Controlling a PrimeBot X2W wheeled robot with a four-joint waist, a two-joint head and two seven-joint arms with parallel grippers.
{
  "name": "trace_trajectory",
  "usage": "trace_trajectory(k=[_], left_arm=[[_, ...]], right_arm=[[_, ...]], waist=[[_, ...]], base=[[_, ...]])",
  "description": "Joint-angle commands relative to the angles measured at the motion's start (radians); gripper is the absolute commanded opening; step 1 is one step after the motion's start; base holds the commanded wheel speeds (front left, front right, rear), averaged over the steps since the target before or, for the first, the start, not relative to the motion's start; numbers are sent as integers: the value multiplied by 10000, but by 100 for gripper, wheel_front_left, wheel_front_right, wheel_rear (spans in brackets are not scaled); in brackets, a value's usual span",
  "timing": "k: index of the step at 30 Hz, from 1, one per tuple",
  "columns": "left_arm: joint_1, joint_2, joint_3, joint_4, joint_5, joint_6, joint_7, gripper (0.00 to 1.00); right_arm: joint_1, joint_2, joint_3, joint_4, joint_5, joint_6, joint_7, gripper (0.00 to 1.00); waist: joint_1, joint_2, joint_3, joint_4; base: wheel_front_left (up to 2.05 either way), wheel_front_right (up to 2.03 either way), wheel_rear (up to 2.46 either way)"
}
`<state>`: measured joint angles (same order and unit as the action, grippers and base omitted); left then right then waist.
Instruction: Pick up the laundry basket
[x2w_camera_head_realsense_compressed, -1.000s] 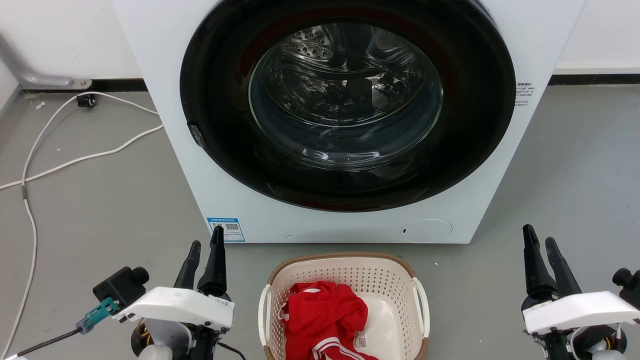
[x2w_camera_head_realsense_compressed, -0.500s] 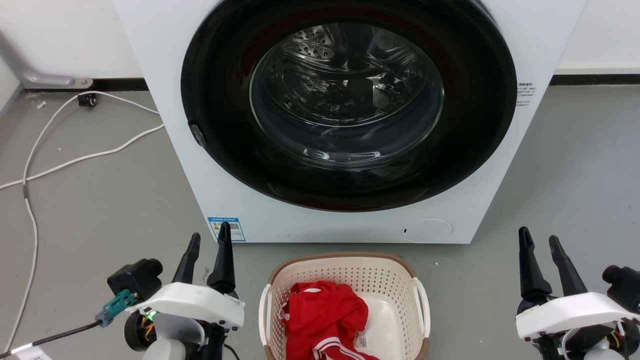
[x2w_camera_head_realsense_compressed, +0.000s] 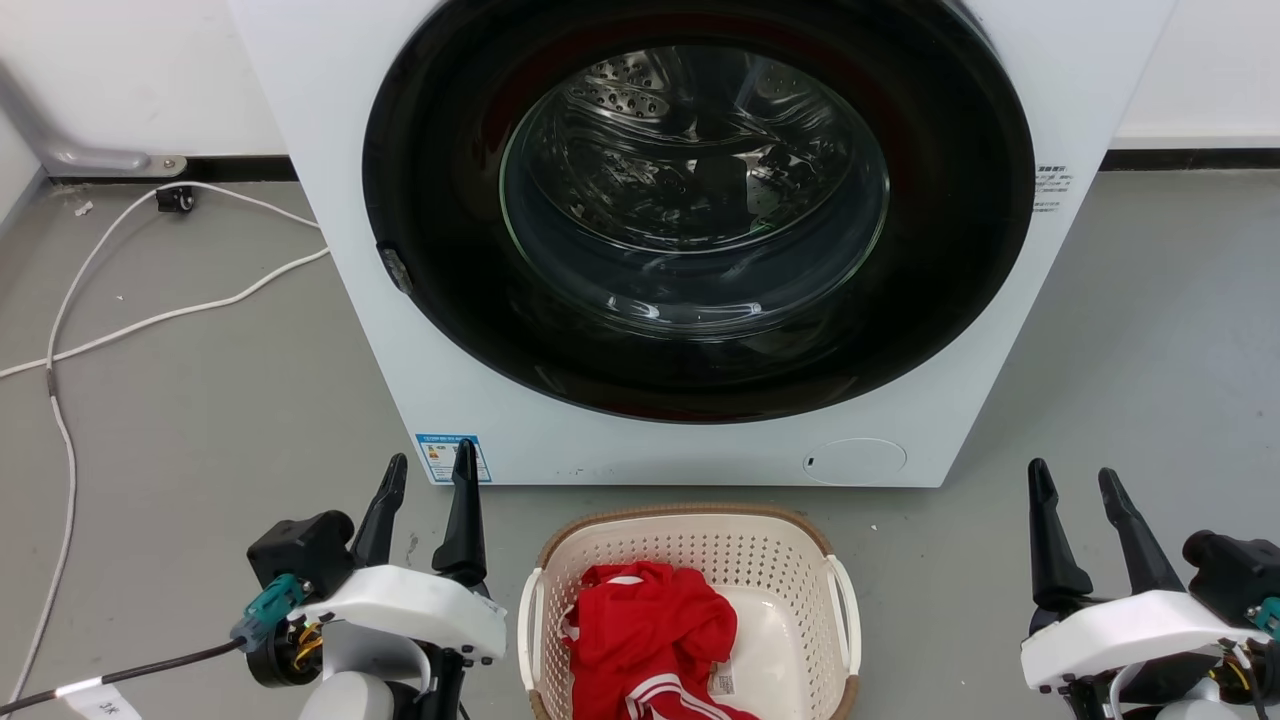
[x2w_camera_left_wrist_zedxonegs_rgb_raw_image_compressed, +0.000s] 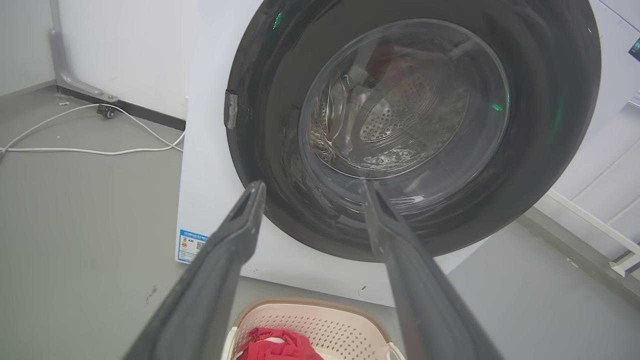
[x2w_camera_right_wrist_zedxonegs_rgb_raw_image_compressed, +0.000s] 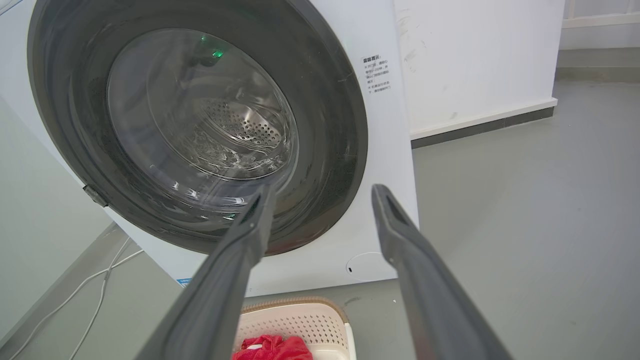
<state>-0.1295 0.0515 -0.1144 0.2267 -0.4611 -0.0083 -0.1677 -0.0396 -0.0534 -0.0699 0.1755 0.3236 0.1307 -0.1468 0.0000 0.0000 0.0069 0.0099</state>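
Laundry basket (x2w_camera_head_realsense_compressed: 690, 550): sat on the floor just before the washing machine (x2w_camera_head_realsense_compressed: 695, 200), red garment (x2w_camera_head_realsense_compressed: 645, 620) inside. Flanked by left gripper (x2w_camera_head_realsense_compressed: 432, 455) and right gripper (x2w_camera_head_realsense_compressed: 1071, 470), fingers apart, empty. Not yet grasped; lift undone.

A white front-loading washing machine (x2w_camera_head_realsense_compressed: 330, 200) stands on the grey floor (x2w_camera_head_realsense_compressed: 200, 420) against a white wall (x2w_camera_head_realsense_compressed: 150, 80), its round dark-rimmed glass door (x2w_camera_head_realsense_compressed: 690, 190) shut, a perforated steel drum (x2w_camera_head_realsense_compressed: 640, 90) visible through it. A blue sticker (x2w_camera_head_realsense_compressed: 437, 455) sits at its lower left corner, a round flap (x2w_camera_head_realsense_compressed: 855, 460) at lower right. A white cable (x2w_camera_head_realsense_compressed: 150, 320) trails over the floor to its left. A crumpled red garment (x2w_camera_head_realsense_compressed: 650, 625) with white stripes lies in front
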Motion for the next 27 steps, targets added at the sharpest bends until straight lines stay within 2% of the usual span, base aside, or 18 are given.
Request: trace_trajectory(k=[1, 27], left_arm=[[-211, 11, -35, -38, 242, 51, -78, 100], [-328, -6, -296, 235, 2421, 441, -631, 100]], right_arm=[[-5, 7, 17, -116, -247, 0, -76, 100], [119, 29, 104, -44, -2363, -1, -518, 100]], waist=[[0, 0, 2, 1], [0, 0, 32, 53]], base=[[0, 0, 0], [0, 0, 0]])
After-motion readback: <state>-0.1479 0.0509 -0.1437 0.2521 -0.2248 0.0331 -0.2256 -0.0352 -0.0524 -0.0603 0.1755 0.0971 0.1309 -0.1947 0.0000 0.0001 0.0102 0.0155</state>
